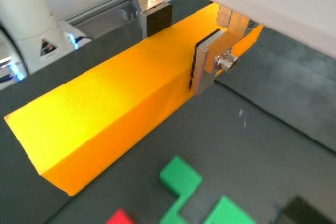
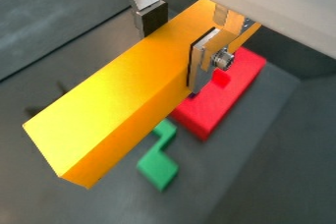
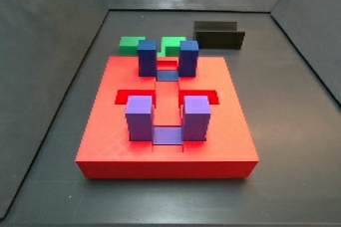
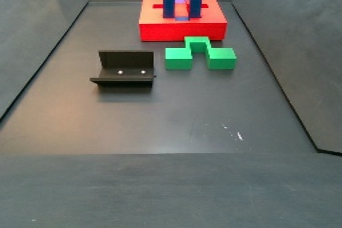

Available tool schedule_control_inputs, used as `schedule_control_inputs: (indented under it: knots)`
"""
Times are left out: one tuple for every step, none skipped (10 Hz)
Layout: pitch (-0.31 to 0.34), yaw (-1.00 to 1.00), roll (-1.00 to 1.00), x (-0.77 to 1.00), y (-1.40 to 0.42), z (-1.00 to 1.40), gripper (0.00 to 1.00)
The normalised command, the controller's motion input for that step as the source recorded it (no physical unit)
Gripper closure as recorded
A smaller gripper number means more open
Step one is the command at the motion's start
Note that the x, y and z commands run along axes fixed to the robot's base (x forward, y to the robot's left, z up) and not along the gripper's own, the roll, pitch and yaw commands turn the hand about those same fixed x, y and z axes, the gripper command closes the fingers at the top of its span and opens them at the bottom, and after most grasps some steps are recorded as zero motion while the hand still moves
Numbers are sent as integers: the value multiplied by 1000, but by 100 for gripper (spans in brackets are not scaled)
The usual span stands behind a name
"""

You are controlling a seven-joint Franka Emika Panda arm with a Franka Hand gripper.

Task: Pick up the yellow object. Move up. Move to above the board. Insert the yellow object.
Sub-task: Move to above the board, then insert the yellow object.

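The gripper (image 1: 182, 46) is shut on the yellow object (image 1: 112, 105), a long bar with a yellow top and orange sides. The silver fingers with dark pads press on its two long sides near the middle, in both wrist views (image 2: 175, 43). The bar (image 2: 112, 110) hangs above the floor, over the green block (image 2: 160, 159) and an edge of the red board (image 2: 217, 105). In both side views the board (image 3: 167, 136) (image 4: 183, 17) lies flat with upright purple and dark-blue blocks. The gripper and bar are out of view there.
The green block (image 3: 134, 44) (image 4: 201, 54) lies on the dark floor beside the board. The fixture (image 4: 124, 69) (image 3: 220, 34) stands a little apart from both. Grey walls enclose the floor. A white arm base (image 1: 27, 12) shows in a wrist view.
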Motion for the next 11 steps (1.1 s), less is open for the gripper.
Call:
schedule_control_inputs:
  knots:
    - [127,8,11,771,-1400,188,100]
    - [136,9,0,794,-1400,195,100]
    - [154,7,3,825,-1400,198,100]
    - [177,4,1,870,-1400,214,100]
    - [176,6,0,637,-996,162,100]
    - [173,10,22,406,-585,108,100]
    - [88,11,12,189,-272,71,100]
    - [38,10,13,101,-174,50,100]
    - [-3,0,0,0,-11,-26,100]
    - [0,0,-3,0,11,-26,100]
    - [0,-14,10,100,0,-434,100]
